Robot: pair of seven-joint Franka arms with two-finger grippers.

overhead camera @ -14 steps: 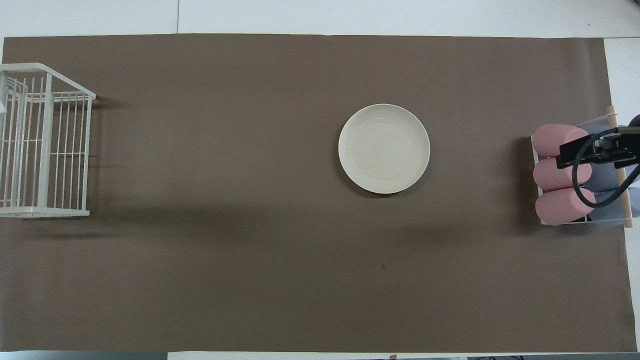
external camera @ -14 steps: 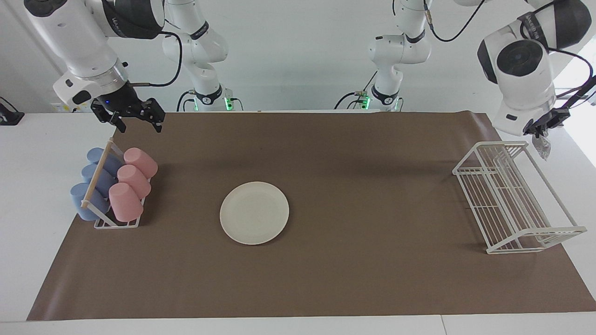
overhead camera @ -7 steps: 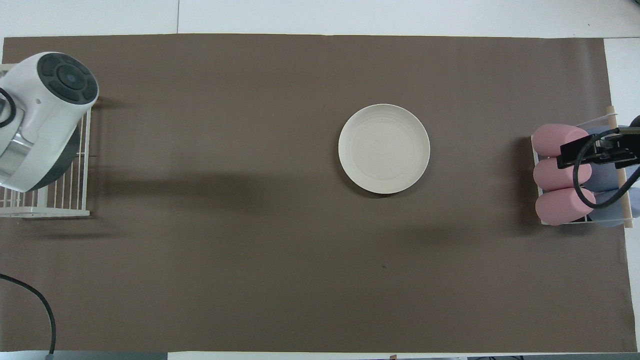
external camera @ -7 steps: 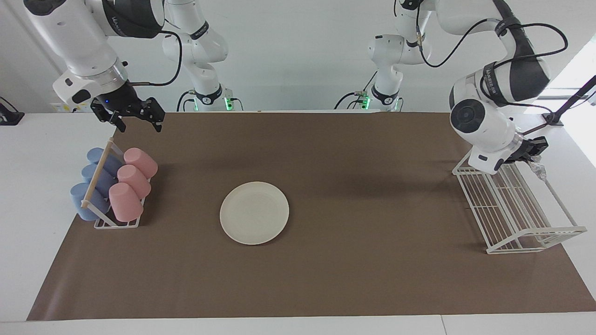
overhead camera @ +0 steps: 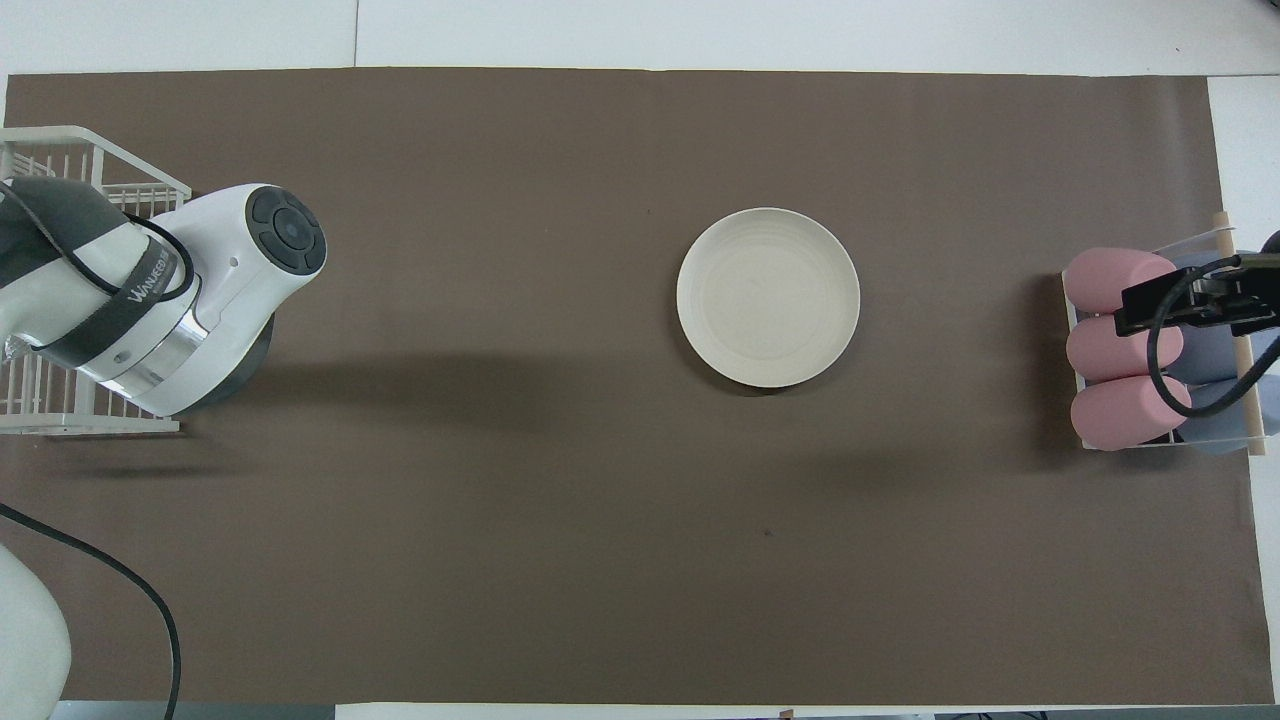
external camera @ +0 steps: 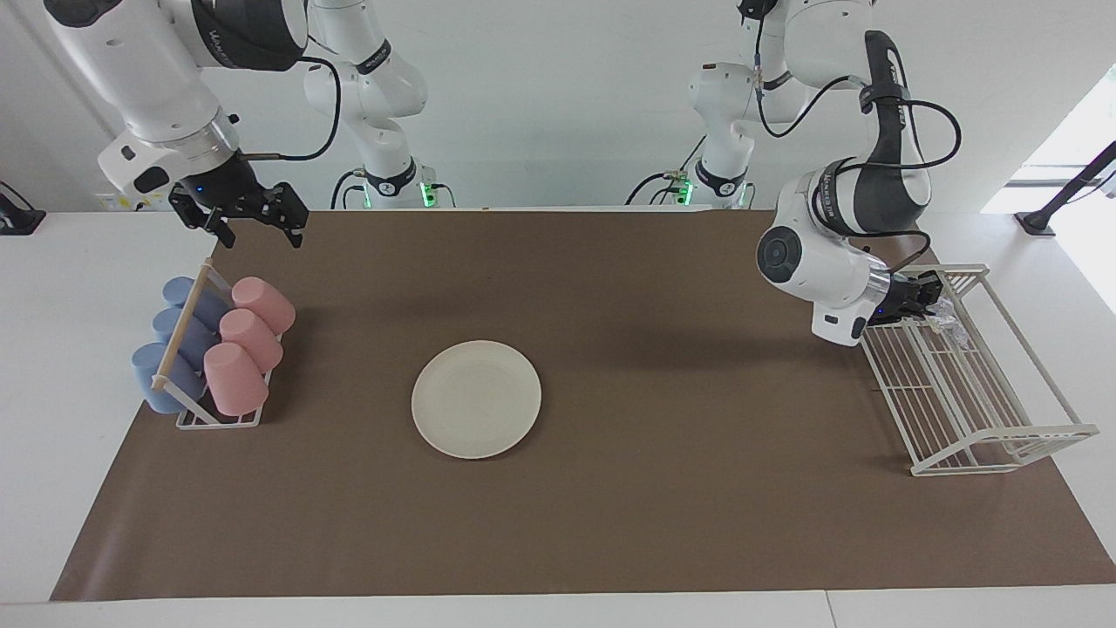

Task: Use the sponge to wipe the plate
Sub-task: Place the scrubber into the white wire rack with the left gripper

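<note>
Left gripper [external camera: 931, 301]: held over the white wire rack [external camera: 1003, 436] at the left arm's end of the table, fingers closed on the sponge; its wrist body hides it in the overhead view
Sponge [external camera: 949, 321]: small silvery pad hanging from the left gripper's fingertips, over the rack's end nearer the robots, seen against the wires; whether it touches them cannot be told
Right gripper [external camera: 253, 218]: raised over the table's edge at the right arm's end, above the cup holder's middle; fingers spread apart, holding nothing; this arm waits
Plate [external camera: 476, 399]: cream-white, lying flat on the brown mat [external camera: 610, 523], roughly mid-table, somewhat toward the right arm's end; well apart from both grippers; upper face bare
Cup holder [external camera: 218, 417]: wire frame with a wooden bar, on the mat's edge at the right arm's end; carries three pink cups [external camera: 235, 378] and three blue cups [external camera: 161, 377] lying tilted in two rows
Rack: standing on the mat, well apart from the plate
</note>
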